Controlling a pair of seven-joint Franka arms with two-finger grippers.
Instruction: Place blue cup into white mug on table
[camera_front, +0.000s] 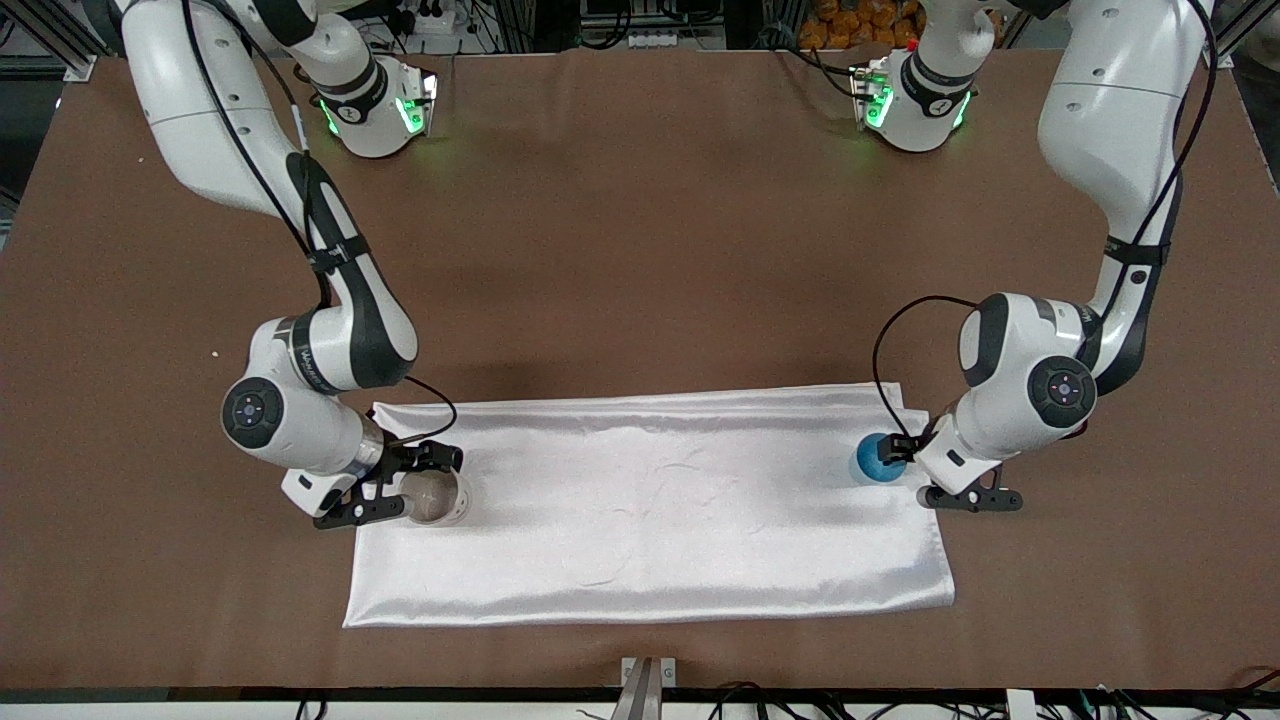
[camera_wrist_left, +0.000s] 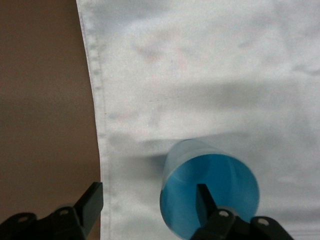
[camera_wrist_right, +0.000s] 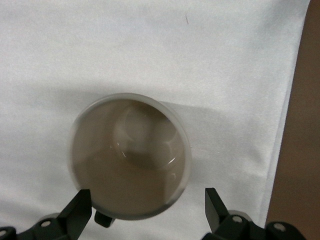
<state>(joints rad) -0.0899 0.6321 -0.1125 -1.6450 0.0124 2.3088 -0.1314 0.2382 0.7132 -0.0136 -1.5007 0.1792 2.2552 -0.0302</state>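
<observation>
Left gripper straddles the blue cup's rim, one finger inside, one outside, jaws apart, not yet pinching. Cup sits on the white cloth near its left-arm edge. Right gripper, spread wide, brackets the mug at the cloth's right-arm end; bare cloth lies between.

The brown table carries a shiny white cloth spread toward six o'clock. On the cloth stand the white mug at nine o'clock and the blue cup at three o'clock.
</observation>
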